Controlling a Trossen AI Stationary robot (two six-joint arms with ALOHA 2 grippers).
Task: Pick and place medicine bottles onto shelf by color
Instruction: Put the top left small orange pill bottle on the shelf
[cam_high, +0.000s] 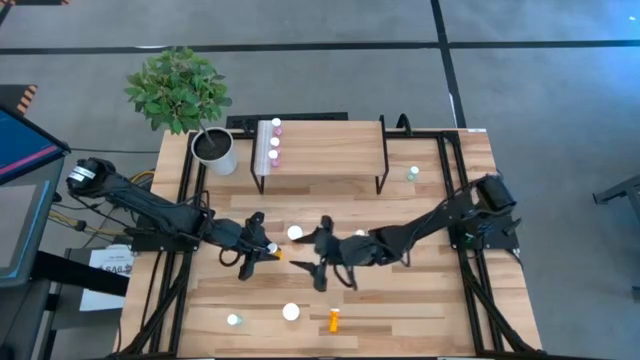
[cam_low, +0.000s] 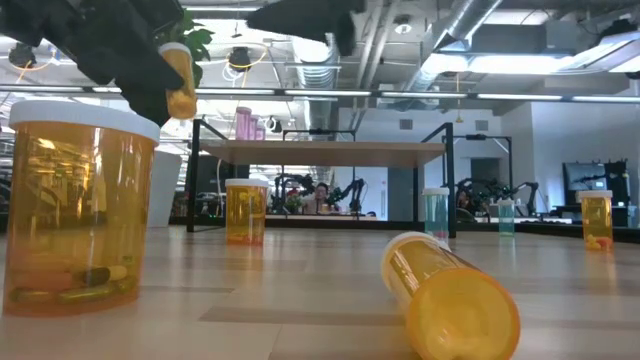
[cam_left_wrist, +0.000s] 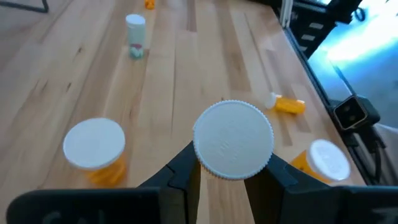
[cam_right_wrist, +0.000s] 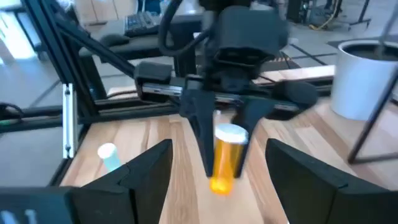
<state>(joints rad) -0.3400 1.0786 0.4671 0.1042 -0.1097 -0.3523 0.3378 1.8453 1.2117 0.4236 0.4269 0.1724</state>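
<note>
**Stock on the table: one orange bottle in my left pincer**

Item 1. My left gripper (cam_high: 268, 250), a little left of centre in the overhead picture. Its fingers are closed on a small orange bottle (cam_right_wrist: 226, 157) with a white cap, held clear of the tabletop. In the low picture this bottle hangs at upper left, tilted, cap upward.

Item 2. My right gripper (cam_high: 322, 262), just right of the left one in the overhead picture, facing it. Its fingers stand wide apart with nothing between them; in its own wrist picture they frame the held bottle without touching it.

Item 3. The shelf (cam_high: 330, 150), upper centre of the overhead picture. Three pink bottles (cam_high: 275, 141) stand in a row at its left end; the rest of the top is bare wood.

Item 4. Loose bottles on the table (cam_high: 430, 300), overhead picture:
- white-capped bottle (cam_high: 295, 233), centre, beside both grippers
- white-capped bottle (cam_high: 290, 312), lower centre
- orange bottle lying on its side (cam_high: 334, 320), lower centre, just right of the last
- teal bottle (cam_high: 233, 321), lower left
- teal bottle (cam_high: 412, 174), right of the shelf

Item 5. Potted plant (cam_high: 212, 150) in a white pot, upper left corner of the table, just left of the shelf.
</note>
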